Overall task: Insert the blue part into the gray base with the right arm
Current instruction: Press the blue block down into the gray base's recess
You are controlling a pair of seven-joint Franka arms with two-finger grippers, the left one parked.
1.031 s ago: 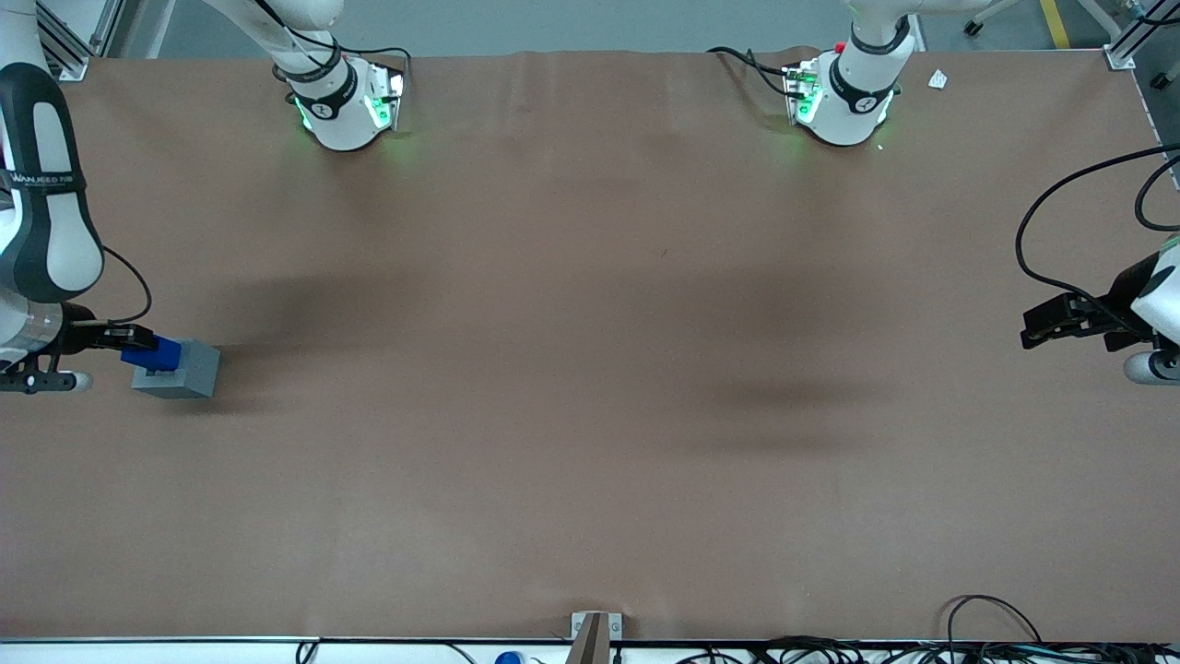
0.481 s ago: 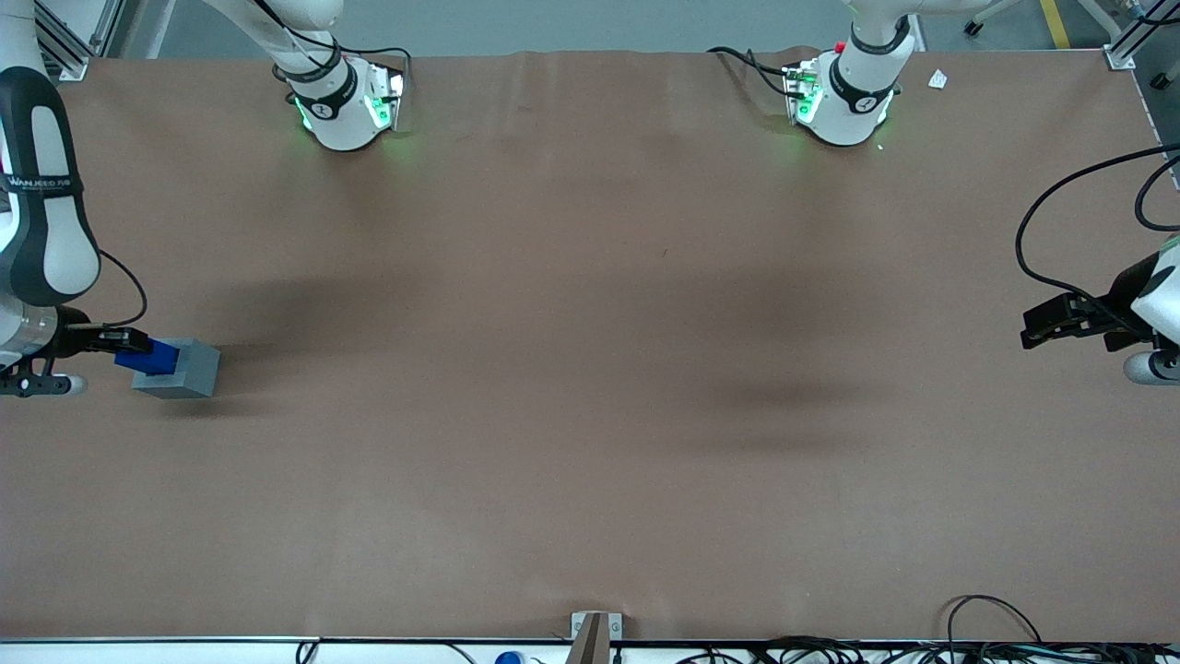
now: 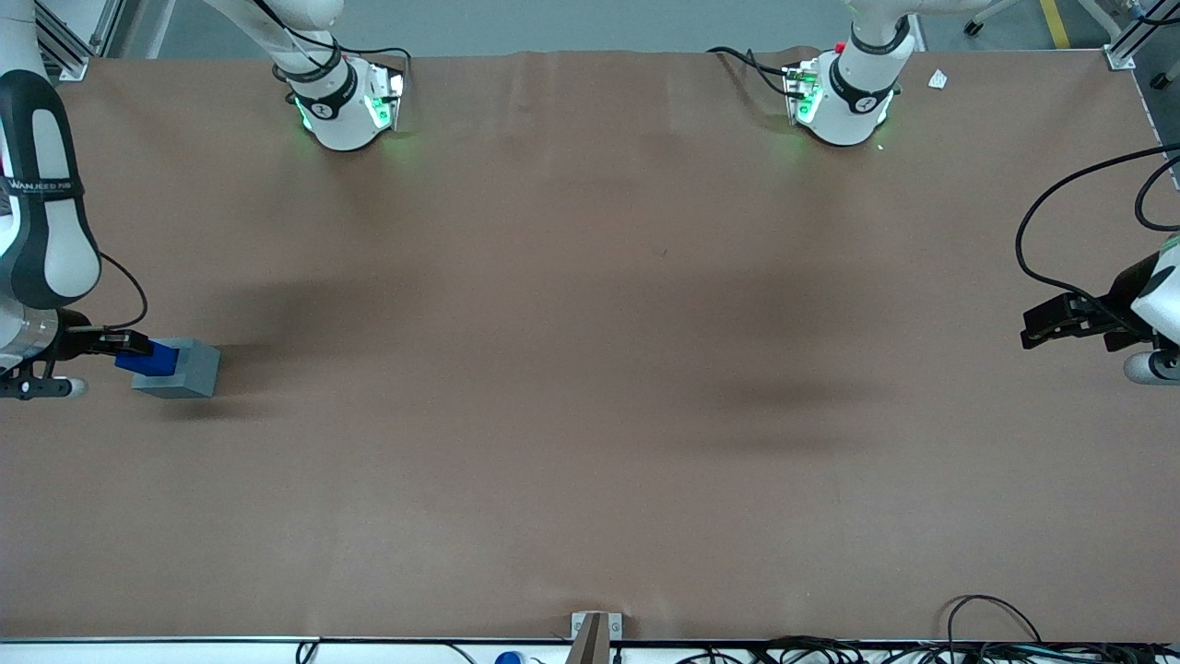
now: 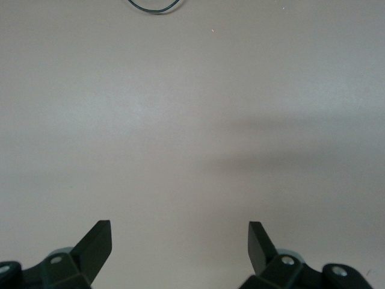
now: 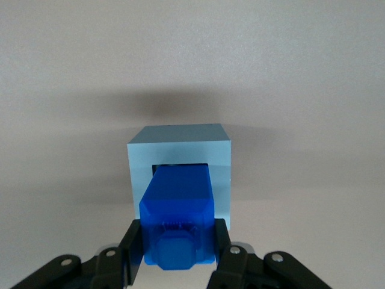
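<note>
— Base (image 3: 182, 369) first: where did the gray base sit?

— It stood on the brown table cover (image 3: 590, 387), well toward the working arm's end of the table and far from the parked arm's end. In the right wrist view the gray base (image 5: 180, 171) was a pale cube with its recessed face turned up toward the camera.

— And the blue part (image 3: 149, 358) relative to that base?

— It hung over the base, its lower end at or just inside the square recess. In the right wrist view the blue part (image 5: 179, 217) covered most of the opening, with only a thin dark strip of the recess showing along one edge. Whether it had bottomed out in the recess could not be told. Its end nearest the camera carried a smaller raised octagonal stub.

— What about the gripper (image 3: 109, 342)?

— The gripper sat directly above the base, at the end of the right arm (image 3: 41, 235), whose white and black link with its lettered band rose over the table edge nearest the base. In the right wrist view the gripper (image 5: 179, 259) had its two black fingers (image 5: 129, 253) pressed against opposite side faces of the blue part, pinching it between them. Neither finger touched the base itself.

— Anything else around the base?

— A soft shadow lay on the cover just beside the base, on the side toward the middle of the table. The arm's white pedestal (image 3: 343, 106), lit green, stood much farther from the front camera than the base.
</note>
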